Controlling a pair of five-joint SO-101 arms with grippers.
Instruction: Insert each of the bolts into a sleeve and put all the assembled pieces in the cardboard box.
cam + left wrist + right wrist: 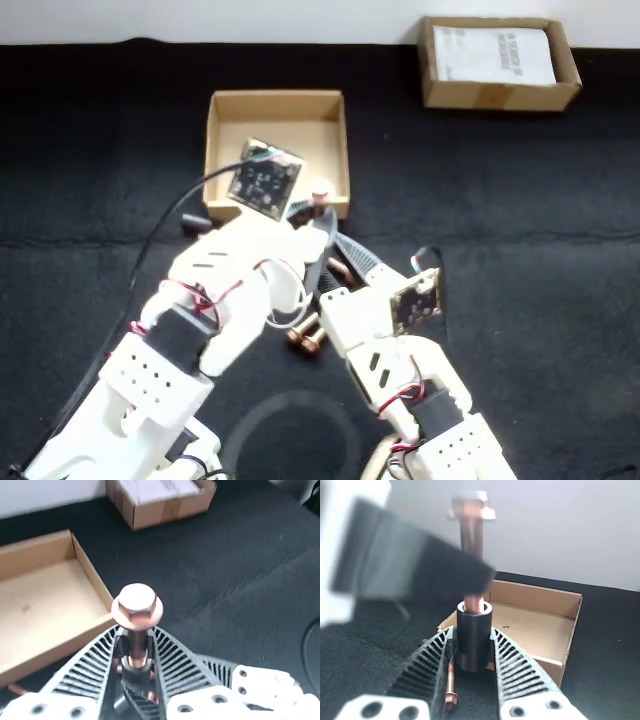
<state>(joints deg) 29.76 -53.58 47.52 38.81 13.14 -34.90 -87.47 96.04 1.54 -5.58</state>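
My left gripper (136, 639) is shut on a copper bolt (136, 607), held upright with its hex head on top. The bolt's tip sits in the mouth of a black sleeve (471, 630), which my right gripper (472, 656) is shut on from below. The bolt (471, 535) rises above the sleeve, with a dark finger (420, 570) of the left gripper across its shaft. In the high view both grippers meet just in front of the open cardboard box (225, 150), the left gripper (318, 215) above the right gripper (345, 255).
Several loose copper bolts (306, 335) lie on the black mat between the arms, and one bolt (451, 685) lies under the right gripper. A second cardboard box (500, 90) holding a white sheet stands at the far right. A dark sleeve (193, 224) lies left of the open box.
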